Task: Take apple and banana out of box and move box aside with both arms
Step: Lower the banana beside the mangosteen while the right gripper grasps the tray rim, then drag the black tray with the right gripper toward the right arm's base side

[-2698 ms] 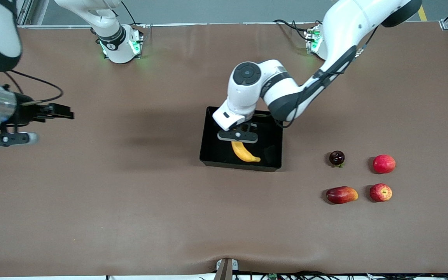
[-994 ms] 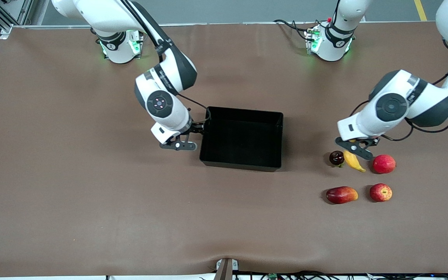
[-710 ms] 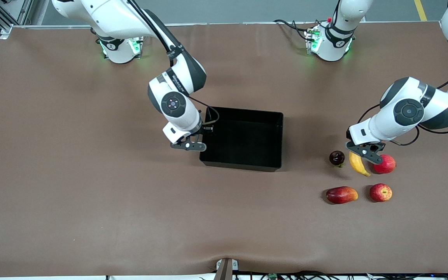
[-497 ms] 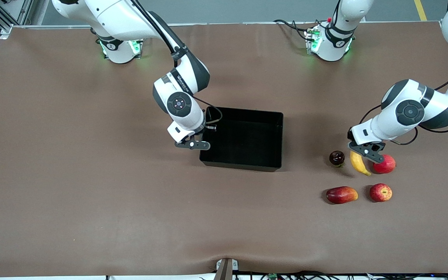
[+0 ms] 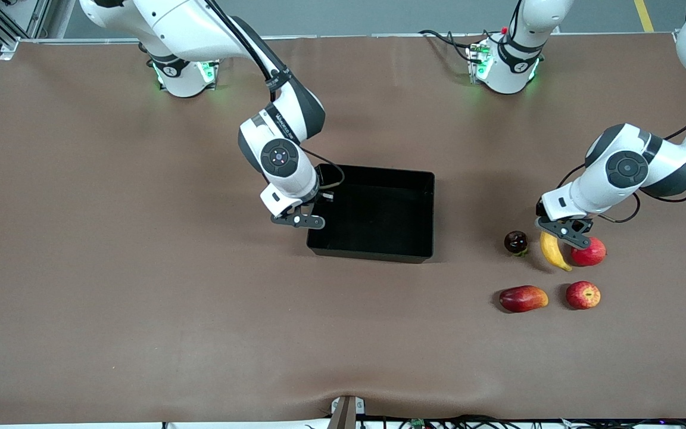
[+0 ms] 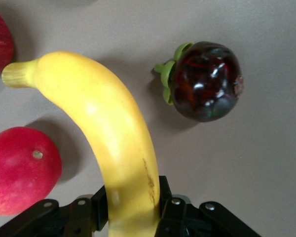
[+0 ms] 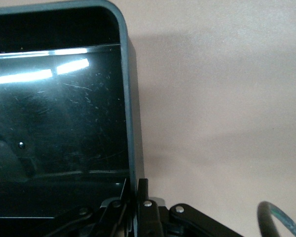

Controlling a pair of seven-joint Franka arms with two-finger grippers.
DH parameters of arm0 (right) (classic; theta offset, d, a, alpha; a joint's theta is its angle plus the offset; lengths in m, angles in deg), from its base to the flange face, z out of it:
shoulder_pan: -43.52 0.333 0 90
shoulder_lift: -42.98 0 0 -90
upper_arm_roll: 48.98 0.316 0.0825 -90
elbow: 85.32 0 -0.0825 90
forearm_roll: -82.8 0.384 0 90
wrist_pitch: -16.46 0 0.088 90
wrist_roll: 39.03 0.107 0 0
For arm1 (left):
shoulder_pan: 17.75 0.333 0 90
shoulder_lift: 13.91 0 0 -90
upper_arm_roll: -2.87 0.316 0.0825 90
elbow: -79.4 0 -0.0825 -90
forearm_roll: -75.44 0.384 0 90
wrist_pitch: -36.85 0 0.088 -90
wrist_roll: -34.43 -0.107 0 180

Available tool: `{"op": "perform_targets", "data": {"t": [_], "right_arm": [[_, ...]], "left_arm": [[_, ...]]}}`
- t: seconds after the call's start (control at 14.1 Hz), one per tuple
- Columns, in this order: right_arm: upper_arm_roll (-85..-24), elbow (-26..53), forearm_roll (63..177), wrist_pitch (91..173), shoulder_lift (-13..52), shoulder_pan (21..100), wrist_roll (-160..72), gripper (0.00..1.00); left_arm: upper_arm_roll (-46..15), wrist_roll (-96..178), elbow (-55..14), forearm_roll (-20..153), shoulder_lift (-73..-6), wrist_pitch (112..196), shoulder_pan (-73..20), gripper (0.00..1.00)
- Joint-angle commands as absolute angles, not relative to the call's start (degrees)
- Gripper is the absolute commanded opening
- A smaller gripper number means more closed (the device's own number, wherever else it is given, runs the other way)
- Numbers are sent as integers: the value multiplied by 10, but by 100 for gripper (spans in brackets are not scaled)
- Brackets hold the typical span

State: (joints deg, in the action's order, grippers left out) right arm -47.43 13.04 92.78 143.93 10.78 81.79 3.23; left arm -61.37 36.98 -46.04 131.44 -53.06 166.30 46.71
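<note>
Two white Franka arms work over one brown counter (image 5: 140, 298) that carries one black tray and five fruits.

Tray (image 5: 426, 214): a single shallow glossy black box at the centre of the frame, nothing in it. The right end effector (image 5: 299, 219) is at the tray's wall toward the right arm's end of the counter; in the right wrist view its fingers (image 7: 144, 197) stand closed narrowly on that thin wall (image 7: 132, 123), one finger inside and one outside.

Fruits: all five lie in the lower right of the front frame, toward the left arm's end of the counter.
- One banana (image 5: 553, 252), long, curved and yellow, held by one end in the left end effector (image 5: 564, 232); the left wrist view shows the jaws clamped on either side of the banana (image 6: 113, 143). It hangs between the mangosteen and the plain red fruit; whether its free tip touches the counter cannot be told.
- One dark purple mangosteen (image 5: 515, 241) with a green calyx, just beside the banana.
- One plain red round fruit (image 5: 590, 252), partly covered by the left end effector.
- One small red apple (image 5: 583, 295) with yellow streaks, nearer the camera than the plain red fruit.
- One oblong red-and-yellow mango (image 5: 523, 298), beside the apple.

Arm pose: the right arm reaches down from its base at the upper left of the frame, wrist bent over the tray's edge. The left arm enters at the right edge, elbow folded, wrist pointing down over the fruit group.
</note>
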Motion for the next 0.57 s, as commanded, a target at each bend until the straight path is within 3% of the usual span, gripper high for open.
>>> {"op": "perform_targets", "data": {"t": [0.0, 0.28, 0.5], "right_arm": [[-480, 115, 928, 1420, 118, 799, 52, 0], [-480, 119, 928, 1377, 165, 741, 41, 0], [-481, 119, 928, 1328, 185, 695, -42, 0]], "left_arm": [[-599, 370, -465, 1344, -541, 1696, 475, 0], [-593, 371, -465, 1345, -556, 1718, 469, 0], [-550, 372, -460, 1346, -557, 1756, 434, 0]]}}
